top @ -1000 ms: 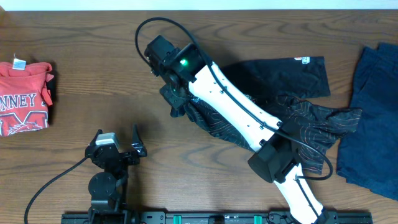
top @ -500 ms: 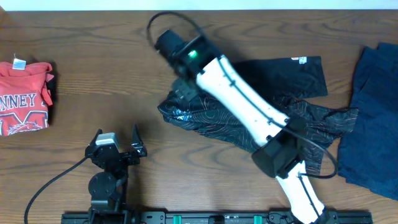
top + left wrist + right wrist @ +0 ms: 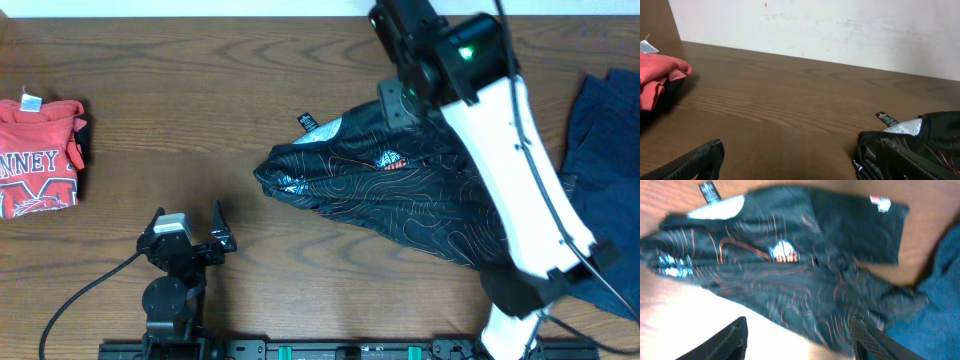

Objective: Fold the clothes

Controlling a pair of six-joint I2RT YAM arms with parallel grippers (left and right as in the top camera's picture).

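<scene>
Nearest the robot's base, the left hand sat low over the brown wooden worktop, its two fingers spread wide with nothing between them. Just beyond it and to its right lay the black jersey, a crumpled, roughly triangular heap on the middle of the worktop. Its thin contour lines faced up, and a small red and white logo showed near its middle. A black label stuck out at its far left corner beside a pale grey patch of lining.

At about the same depth, the folded red tee rested at the left edge, well apart from the jersey. The navy garment lay at the right edge, just beside the jersey's right end.

Farther back, the right hand hung above the jersey's far side. In its blurred wrist view, its fingers stood wide apart and held nothing. A white wall rose behind the worktop.
</scene>
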